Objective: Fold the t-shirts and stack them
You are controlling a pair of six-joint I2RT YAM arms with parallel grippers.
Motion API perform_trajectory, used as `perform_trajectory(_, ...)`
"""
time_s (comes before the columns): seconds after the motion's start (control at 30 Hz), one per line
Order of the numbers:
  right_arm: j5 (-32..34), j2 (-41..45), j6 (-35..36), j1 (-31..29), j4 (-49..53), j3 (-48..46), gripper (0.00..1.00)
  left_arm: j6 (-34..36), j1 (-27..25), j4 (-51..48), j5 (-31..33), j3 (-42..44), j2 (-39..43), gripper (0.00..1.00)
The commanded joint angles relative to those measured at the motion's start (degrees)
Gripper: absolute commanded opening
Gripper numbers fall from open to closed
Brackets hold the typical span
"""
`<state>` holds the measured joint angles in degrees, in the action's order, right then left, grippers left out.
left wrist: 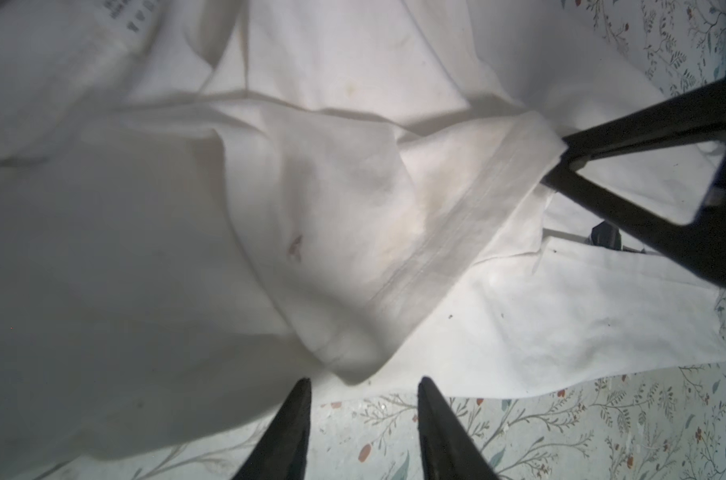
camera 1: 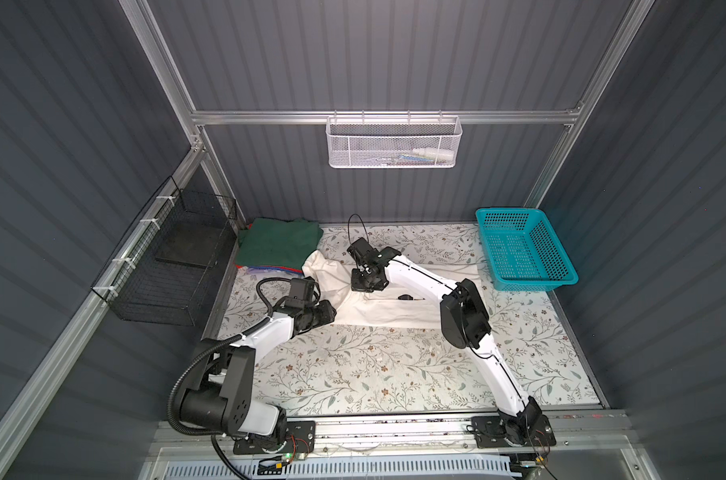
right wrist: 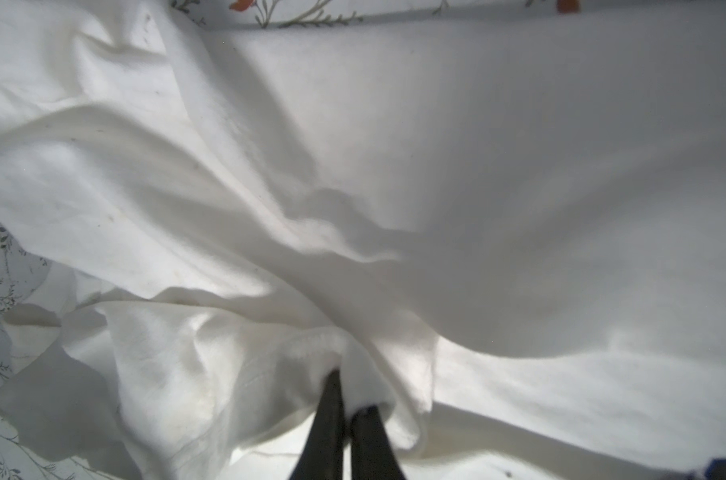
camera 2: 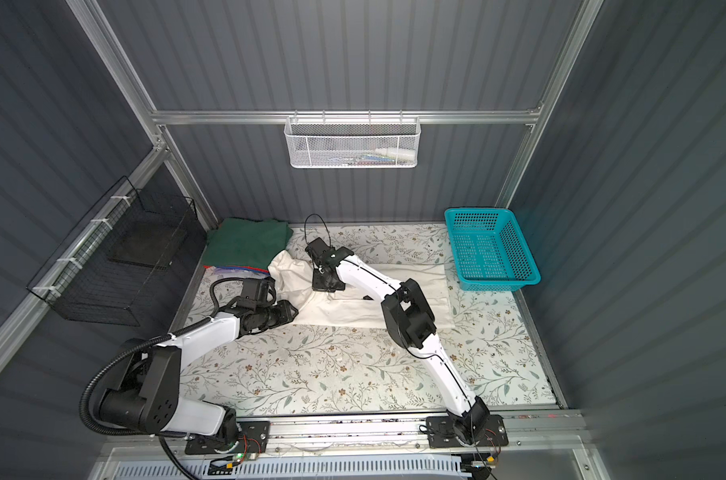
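A white t-shirt (camera 1: 394, 311) lies spread and rumpled across the back middle of the table in both top views (camera 2: 353, 309). My right gripper (camera 1: 367, 290) points down onto its left part and is shut on a bunched fold of the white fabric (right wrist: 350, 395). My left gripper (camera 1: 337, 311) sits low at the shirt's left front edge. Its jaws stand open (left wrist: 365, 384) over the flowered cloth, with nothing between them, just short of a folded corner. A folded dark green t-shirt (camera 1: 278, 243) rests on a blue, red-edged one (camera 1: 269, 272) at the back left.
A teal plastic basket (camera 1: 523, 249) stands at the back right. A black wire cage (camera 1: 166, 266) hangs on the left wall, and a white mesh basket (camera 1: 394, 141) hangs on the back wall. The flowered table cover (camera 1: 373, 374) stretches to the front rail.
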<state>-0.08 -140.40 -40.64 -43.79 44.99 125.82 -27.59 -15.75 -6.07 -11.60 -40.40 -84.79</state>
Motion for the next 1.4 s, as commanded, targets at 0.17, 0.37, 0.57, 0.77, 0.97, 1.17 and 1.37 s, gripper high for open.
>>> perform_trajectory(0.17,-0.29,-0.56,-0.27,0.36,0.19,-0.48,0.07,0.31,-0.07,-0.25,-1.5,-3.91,-6.97,0.34)
perform_trajectory(0.37,-0.62,-0.25,-0.45,0.46,-0.76,-1.59,0.07,-0.84,-0.07,-1.09,1.03,-5.3,-5.06,0.31)
perform_trajectory(0.57,-0.91,-0.31,-0.56,0.55,-1.05,-1.73,0.07,-0.99,-0.07,-2.9,0.69,-7.51,-5.25,0.31)
perform_trajectory(0.77,-0.57,0.14,-0.08,0.55,-1.04,-1.91,0.07,-0.13,-0.07,-5.67,0.21,-10.1,-5.87,0.29)
perform_trajectory(0.97,-0.52,0.26,-0.01,0.56,-1.09,-2.08,0.07,0.3,-0.07,-7.12,-0.01,-11.28,-4.44,0.38)
perform_trajectory(1.17,-1.05,0.12,-0.06,0.55,-1.53,-2.25,0.07,0.33,-0.07,-6.9,-0.74,-11.82,-5.62,0.35)
perform_trajectory(1.37,-0.56,0.37,0.2,0.55,-1.38,-2.33,0.07,-0.03,-0.06,-6.07,-0.43,-12.55,-6.43,0.11)
